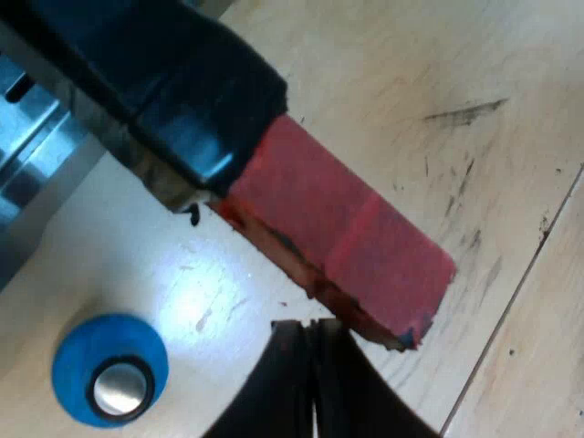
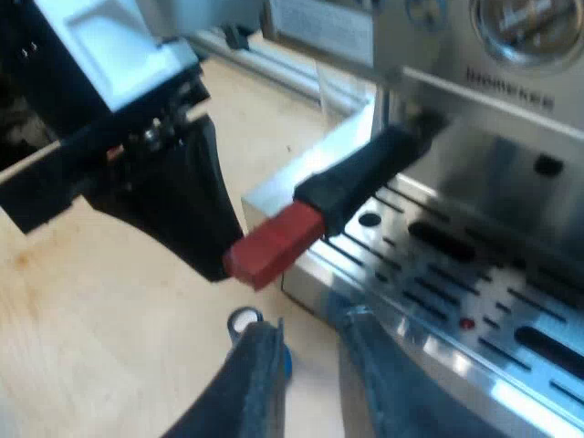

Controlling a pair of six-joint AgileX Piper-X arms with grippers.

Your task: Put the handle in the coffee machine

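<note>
Though right beside the red end (image 1: pixel 365 246), left gripper (image 1: pixel 313 330): fingers pressed together, pinching nothing.
Right gripper (image 2: pixel 306 324): fingers spread, empty, at espresso machine (image 2: pixel 493 82) front edge.
Tamper (image 1: pixel 109 370): blue, on table (image 1: pixel 474 73), near red end.
Holder (image 2: pixel 365 173): seated in machine front, dark handle jutting out over drip grate (image 2: pixel 474 301).

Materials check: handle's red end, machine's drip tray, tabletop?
Handle's red end: probably matte tape or a rubbery wrap; a seam crosses it and the edges look scuffed.
Drip tray: bare metal, likely stainless; slotted, with bright glints.
Tabletop: pale wood or wood-look laminate; faint grain, dark scuff marks.
</note>
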